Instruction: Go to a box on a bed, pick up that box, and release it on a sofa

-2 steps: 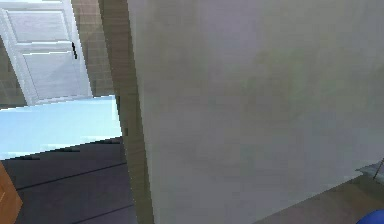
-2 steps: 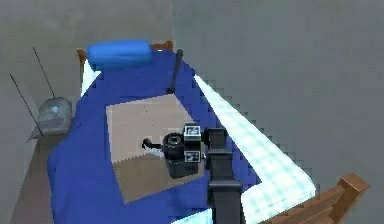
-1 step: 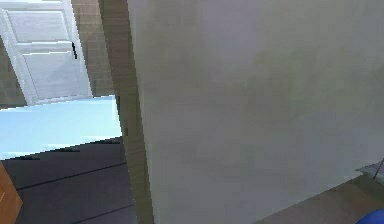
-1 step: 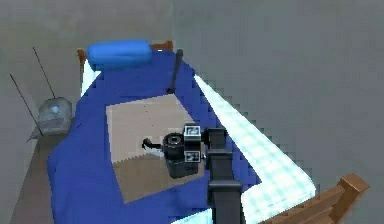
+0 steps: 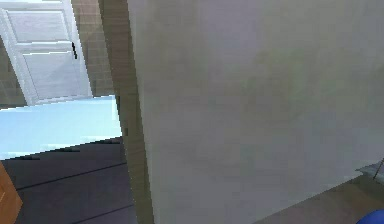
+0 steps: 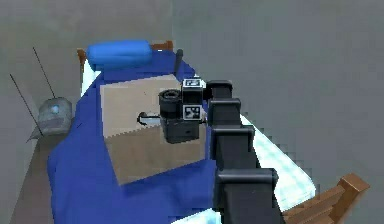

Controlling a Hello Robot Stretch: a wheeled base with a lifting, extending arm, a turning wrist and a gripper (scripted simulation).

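Soft, even light throughout, with the pale wall [image 5: 250, 100] and white door [image 5: 45, 50] bright in the forward view, while the bed [image 6: 75, 170] sits in dimmer light.

The flat cardboard box [image 6: 130, 130] is plain tan; the cloth bedspread [image 6: 80, 170] deep blue; the sheet [image 6: 287, 165] pale blue-white checked; the wooden bed frame [image 6: 340, 195] brown; the panelled door [image 5: 45, 50] white.

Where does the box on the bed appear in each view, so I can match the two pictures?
Arm side view: the box lies left of centre on the blue-covered bed, with the gripper at it.
Forward view: a grey wall, a white door at upper left, a blue sliver at the right edge.
Shared landmark: that sliver may be the bed's cover, not certain.
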